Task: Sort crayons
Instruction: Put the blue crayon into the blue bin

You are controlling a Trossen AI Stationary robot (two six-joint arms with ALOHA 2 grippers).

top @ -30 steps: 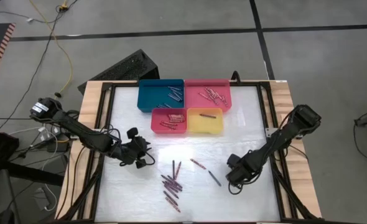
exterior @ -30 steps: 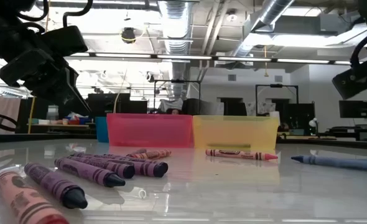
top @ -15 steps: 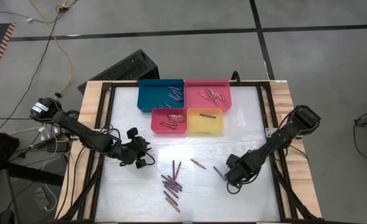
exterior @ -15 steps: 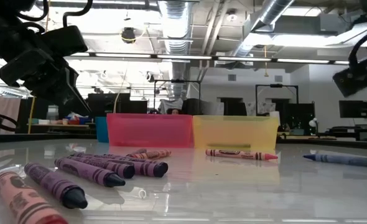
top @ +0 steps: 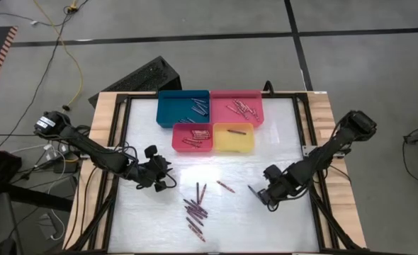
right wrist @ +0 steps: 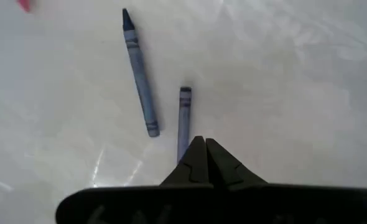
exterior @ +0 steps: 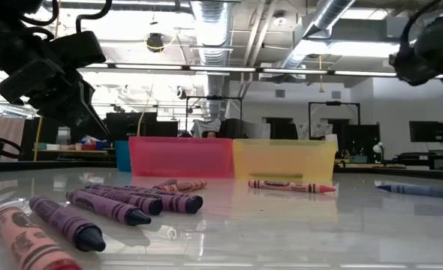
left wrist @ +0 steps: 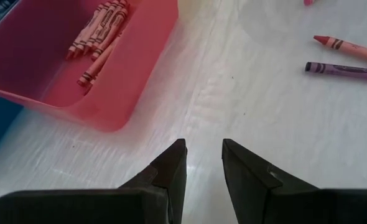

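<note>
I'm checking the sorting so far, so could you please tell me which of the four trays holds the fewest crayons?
The yellow tray: a single crayon lies in it, while the blue tray, pink tray and red tray each hold several.

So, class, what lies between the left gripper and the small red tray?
Nothing: the left wrist view shows only bare white table between the left gripper and the red tray; the high view agrees.

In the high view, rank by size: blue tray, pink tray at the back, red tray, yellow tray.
1. Blue tray and pink tray: largest, about alike.
2. Red tray and yellow tray: smaller, about alike.
</note>
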